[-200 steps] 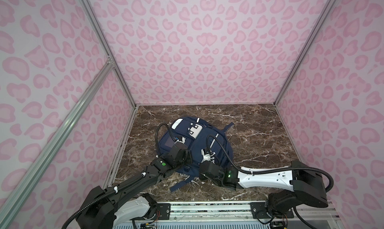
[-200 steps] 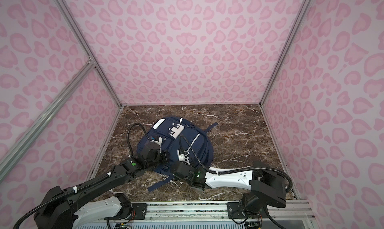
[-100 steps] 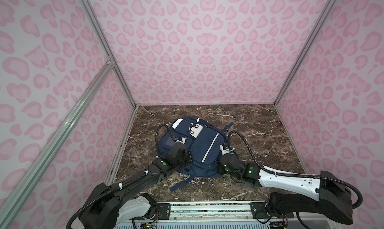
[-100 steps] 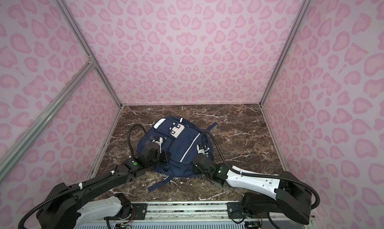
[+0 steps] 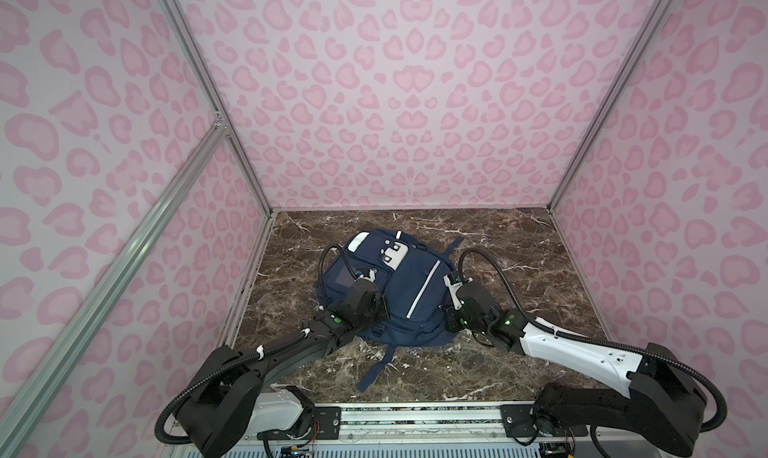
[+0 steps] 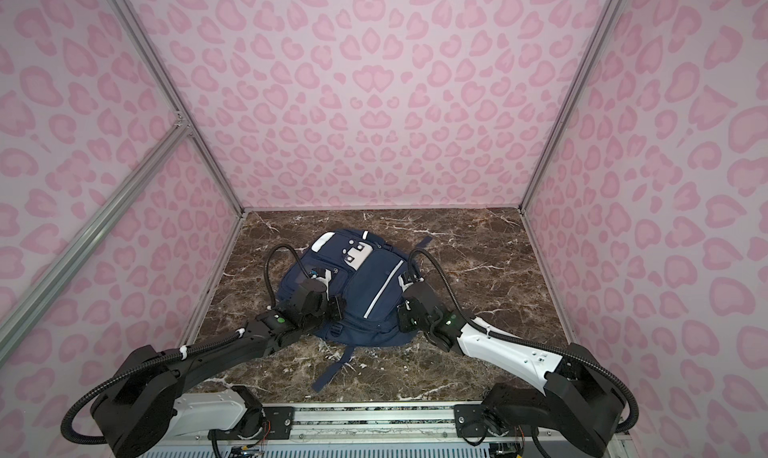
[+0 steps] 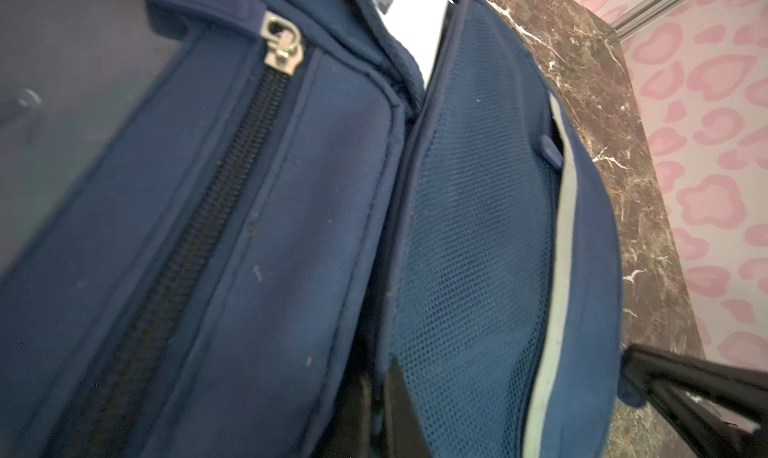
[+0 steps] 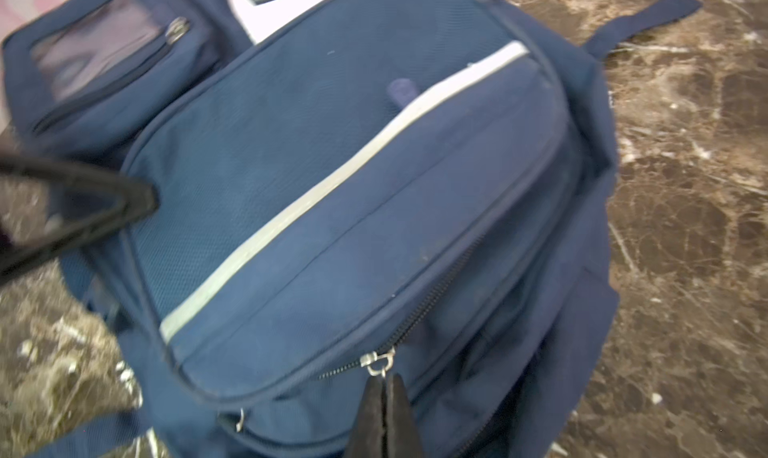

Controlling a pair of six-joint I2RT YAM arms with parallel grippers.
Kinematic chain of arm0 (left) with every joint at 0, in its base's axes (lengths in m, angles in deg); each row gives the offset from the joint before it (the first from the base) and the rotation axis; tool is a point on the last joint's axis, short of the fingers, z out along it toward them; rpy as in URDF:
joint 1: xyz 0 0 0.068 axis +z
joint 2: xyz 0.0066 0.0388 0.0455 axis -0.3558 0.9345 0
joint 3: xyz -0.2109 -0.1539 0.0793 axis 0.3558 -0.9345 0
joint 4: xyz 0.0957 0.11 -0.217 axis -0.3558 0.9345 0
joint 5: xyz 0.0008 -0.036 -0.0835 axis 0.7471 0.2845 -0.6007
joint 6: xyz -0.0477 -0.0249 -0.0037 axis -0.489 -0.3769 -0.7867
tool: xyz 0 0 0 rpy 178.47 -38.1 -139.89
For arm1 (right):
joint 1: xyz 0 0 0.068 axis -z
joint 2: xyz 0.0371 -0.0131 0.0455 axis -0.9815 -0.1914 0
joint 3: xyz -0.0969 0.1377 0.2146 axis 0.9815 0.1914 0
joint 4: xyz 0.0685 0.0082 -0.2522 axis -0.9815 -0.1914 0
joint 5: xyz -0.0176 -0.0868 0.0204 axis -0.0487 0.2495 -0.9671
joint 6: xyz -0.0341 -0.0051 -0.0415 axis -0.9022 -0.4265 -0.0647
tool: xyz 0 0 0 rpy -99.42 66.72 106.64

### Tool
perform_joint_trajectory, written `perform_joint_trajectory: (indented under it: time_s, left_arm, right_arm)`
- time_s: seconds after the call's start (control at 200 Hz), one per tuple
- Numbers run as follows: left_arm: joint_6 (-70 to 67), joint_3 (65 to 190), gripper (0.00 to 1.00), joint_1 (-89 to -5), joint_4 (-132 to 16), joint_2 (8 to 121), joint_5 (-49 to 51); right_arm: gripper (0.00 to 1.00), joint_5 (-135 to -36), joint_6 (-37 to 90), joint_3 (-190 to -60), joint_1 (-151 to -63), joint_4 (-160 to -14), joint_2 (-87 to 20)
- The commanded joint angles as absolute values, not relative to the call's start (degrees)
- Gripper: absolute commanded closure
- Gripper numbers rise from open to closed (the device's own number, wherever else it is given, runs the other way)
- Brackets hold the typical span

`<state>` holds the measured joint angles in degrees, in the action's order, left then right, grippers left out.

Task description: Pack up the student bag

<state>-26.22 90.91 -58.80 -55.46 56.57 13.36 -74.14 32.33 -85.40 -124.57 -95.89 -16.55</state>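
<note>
The student bag (image 5: 409,285) (image 6: 374,281), navy with a white stripe, lies flat on the marble table in both top views. My left gripper (image 5: 380,308) (image 7: 380,414) rests on its left half, shut in the groove between the zipped side pocket (image 7: 232,210) and the mesh front panel (image 7: 478,227), pinching bag fabric there. At the bag's right side, my right gripper (image 5: 446,315) (image 8: 384,397) is shut on a zipper pull whose metal ring (image 8: 378,362) shows just beyond the tips. The closed zipper track (image 8: 432,302) runs away from it.
Pink patterned walls with aluminium posts (image 5: 216,115) close in the table (image 5: 519,269) on three sides. A loose navy strap (image 5: 374,373) trails toward the front rail (image 5: 415,414); another strap (image 5: 455,244) sticks out behind the bag. Black cables (image 5: 494,269) arch over both wrists.
My right gripper has travelled from the bag's front middle round to its right side, staying shut. The left gripper has kept its place on the bag.
</note>
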Motion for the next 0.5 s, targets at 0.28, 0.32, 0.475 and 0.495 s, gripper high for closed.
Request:
perform_joint_trajectory:
  time_s: [0.28,0.32,0.475,0.495]
  left_arm:
    - [-20.57,104.56,0.75,-52.37,-51.21,63.77,15.05]
    - [-21.09,104.69,0.69,-52.63,-50.88,62.54,14.93]
    - [-25.56,98.17,0.50,-55.98,-50.50,54.63,15.79]
    - [-26.47,97.10,0.49,-56.38,-50.60,53.76,15.26]
  right_arm:
    - [1.00,-75.64,39.85,-85.30,-134.97,-93.56,-21.10]
    - [1.00,-75.41,40.03,-86.52,-135.02,-92.63,-22.71]
    - [1.00,-75.87,41.21,-89.51,-135.20,-89.33,-26.56]
    - [1.00,-76.08,41.32,-89.60,-135.21,-88.91,-26.99]
